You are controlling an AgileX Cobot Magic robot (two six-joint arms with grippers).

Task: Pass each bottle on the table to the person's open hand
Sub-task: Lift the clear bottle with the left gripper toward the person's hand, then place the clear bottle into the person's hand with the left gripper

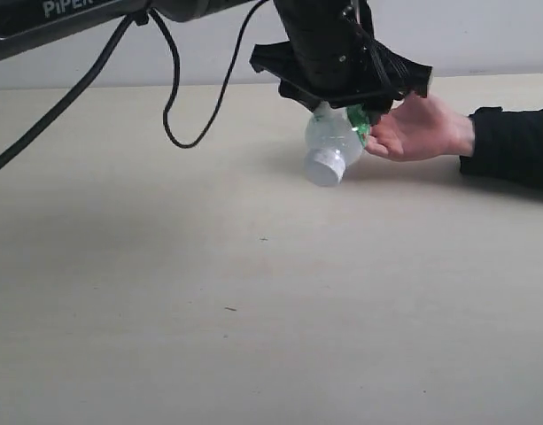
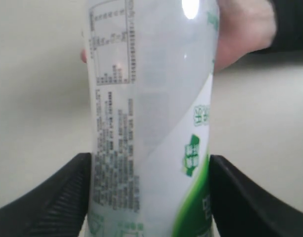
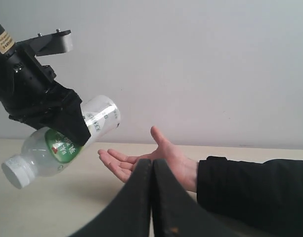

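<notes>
While left jaws clamp a tilted bottle [image 1: 329, 147], the hand [image 1: 422, 133] lies palm-up.

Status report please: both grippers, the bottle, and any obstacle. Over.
Left gripper shut on bottle, tilted, cap low, off the table. Right gripper shut, empty. Open hand palm up just beside bottle; nothing seen between them.

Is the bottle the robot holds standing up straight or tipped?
Tipped. The bottle slants in the left gripper, its white cap pointing down.
</notes>
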